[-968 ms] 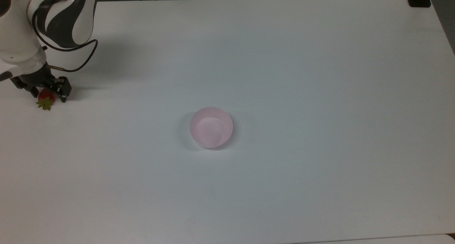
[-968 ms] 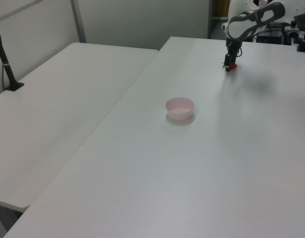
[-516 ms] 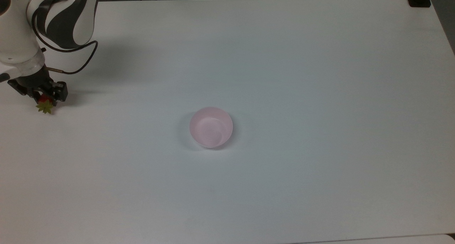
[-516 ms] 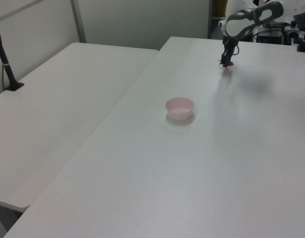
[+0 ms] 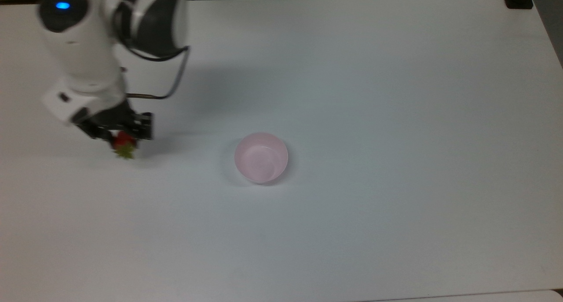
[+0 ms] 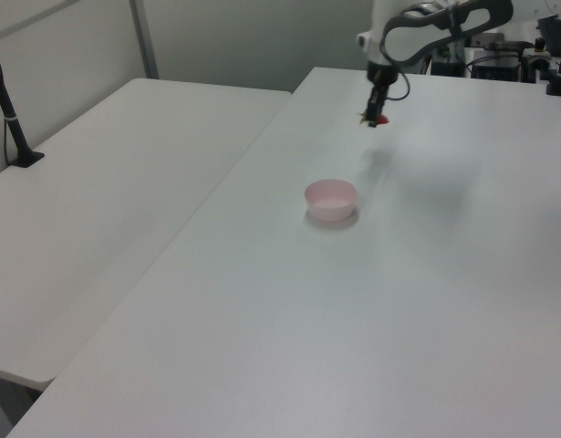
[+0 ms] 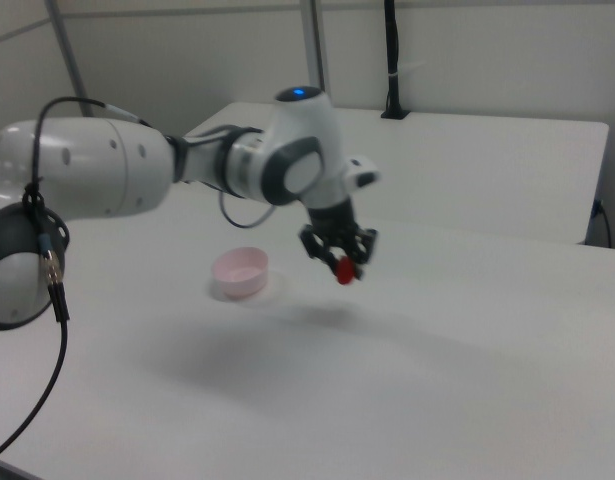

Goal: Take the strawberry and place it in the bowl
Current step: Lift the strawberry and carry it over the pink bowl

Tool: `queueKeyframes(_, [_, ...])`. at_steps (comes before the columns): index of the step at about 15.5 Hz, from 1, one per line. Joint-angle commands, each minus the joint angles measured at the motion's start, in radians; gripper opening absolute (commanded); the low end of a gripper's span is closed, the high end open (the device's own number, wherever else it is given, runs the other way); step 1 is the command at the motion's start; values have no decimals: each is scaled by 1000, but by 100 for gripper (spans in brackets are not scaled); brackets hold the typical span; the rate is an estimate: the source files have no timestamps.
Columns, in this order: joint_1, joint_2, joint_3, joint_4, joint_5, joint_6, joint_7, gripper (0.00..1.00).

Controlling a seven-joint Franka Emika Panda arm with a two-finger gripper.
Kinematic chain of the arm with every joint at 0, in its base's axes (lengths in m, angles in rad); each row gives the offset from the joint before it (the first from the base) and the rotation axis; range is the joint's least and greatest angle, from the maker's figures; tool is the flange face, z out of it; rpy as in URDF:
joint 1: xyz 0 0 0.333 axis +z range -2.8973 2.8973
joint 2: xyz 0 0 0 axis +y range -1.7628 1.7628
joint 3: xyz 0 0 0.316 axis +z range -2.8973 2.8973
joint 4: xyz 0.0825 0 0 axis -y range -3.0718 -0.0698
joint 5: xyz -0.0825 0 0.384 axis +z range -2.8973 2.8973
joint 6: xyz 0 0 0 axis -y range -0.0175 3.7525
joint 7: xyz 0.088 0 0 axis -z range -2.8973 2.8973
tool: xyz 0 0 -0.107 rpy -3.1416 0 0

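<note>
Since a second ago we have lifted the strawberry off the white surface and carried it toward the bowl. Our hand is closed on the berry, airborne, on the top view's left of the empty bowl. Pickup done; placing remains.

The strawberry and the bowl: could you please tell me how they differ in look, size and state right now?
Colour: the strawberry is bright red with a green leafy cap, while the bowl is pale pink. Size: the strawberry is much smaller than the bowl. State: the strawberry is held in the end effector above the table, while the bowl sits on the table, open side up, with nothing in it.
</note>
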Motion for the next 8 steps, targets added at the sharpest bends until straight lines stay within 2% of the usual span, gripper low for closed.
queueKeyframes(1, [143, -62, -19, -56, 15, -24, 137, 23])
queueKeyframes(4, [228, -56, -17, -64, 13, -29, 244, 23])
queueKeyframes(8, [298, -36, -17, -82, 13, -26, 318, 23])
